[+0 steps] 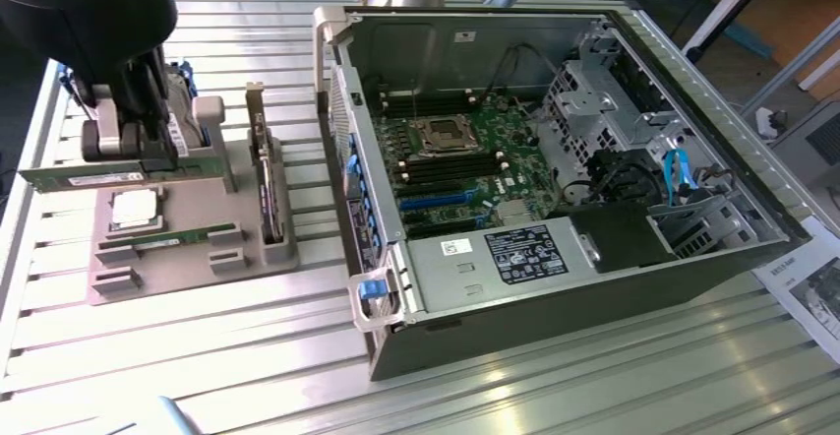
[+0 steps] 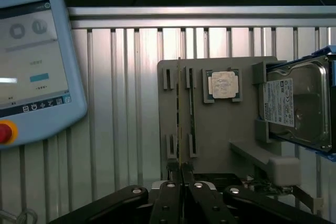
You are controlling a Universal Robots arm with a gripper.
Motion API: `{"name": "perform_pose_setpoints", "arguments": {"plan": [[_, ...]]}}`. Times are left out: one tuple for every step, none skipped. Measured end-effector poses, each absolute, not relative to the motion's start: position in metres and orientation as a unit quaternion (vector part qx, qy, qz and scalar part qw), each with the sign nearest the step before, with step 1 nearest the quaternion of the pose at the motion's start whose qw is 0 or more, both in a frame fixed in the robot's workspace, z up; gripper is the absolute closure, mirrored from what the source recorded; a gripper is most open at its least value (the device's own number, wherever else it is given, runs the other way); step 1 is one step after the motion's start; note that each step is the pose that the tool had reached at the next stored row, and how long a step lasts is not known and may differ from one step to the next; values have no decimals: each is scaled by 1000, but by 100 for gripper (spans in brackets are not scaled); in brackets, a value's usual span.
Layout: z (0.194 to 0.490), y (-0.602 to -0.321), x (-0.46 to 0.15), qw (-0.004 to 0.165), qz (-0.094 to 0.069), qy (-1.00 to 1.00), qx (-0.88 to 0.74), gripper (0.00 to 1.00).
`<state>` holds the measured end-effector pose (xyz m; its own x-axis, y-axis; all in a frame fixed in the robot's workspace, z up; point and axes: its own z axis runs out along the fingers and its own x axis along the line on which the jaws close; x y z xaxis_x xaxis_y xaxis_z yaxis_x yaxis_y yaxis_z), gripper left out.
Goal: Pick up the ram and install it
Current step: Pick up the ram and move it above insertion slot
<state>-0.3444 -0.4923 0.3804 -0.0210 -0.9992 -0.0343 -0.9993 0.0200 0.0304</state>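
Running the arm remotely, I see the gripper (image 1: pixel 157 164) pressed together on the ram (image 1: pixel 118 174), its fingers (image 2: pixel 169 203) pinching the thin green board near mid-length. The ram hangs level, standing on its long edge, raised above the gray holder (image 1: pixel 197 214) at the exterior view's left of the slatted metal table (image 1: pixel 197 356).

In the wrist view the ram (image 2: pixel 179 119) shows edge-on, running out from the gripper (image 2: pixel 181 184) in line with the outermost brackets along the holder's (image 2: pixel 220 129) edge farthest from the hard drive (image 2: pixel 296 103).

A second green stick (image 1: pixel 171 236) sits in the neighbouring slot of the holder, just beside that line. The square silver processor (image 1: pixel 136 209) lies in its pocket next to it. An expansion card (image 1: pixel 270 189) stands upright along the holder's edge nearest the computer case (image 1: pixel 591 287).

The case lies open on its side at the exterior view's right, its motherboard (image 1: pixel 459 159) exposed and well apart from the ram. A teach pendant (image 2: pixel 31 61) rests on the table (image 2: pixel 121 103) beside the holder.
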Motion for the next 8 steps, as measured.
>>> {"name": "perform_pose_setpoints", "arguments": {"plan": [[382, -492, -344, 2, 23, 714, -700, 88], [384, -492, -344, 2, 23, 714, -700, 88], [386, -492, -344, 2, 23, 714, -700, 88], [389, -492, -344, 2, 23, 714, -700, 88], [392, -492, -344, 2, 23, 714, -700, 88], [395, -492, -343, 2, 23, 714, -700, 88], [398, -492, -343, 2, 23, 714, -700, 88], [400, -492, -343, 2, 23, 714, -700, 88]]}}
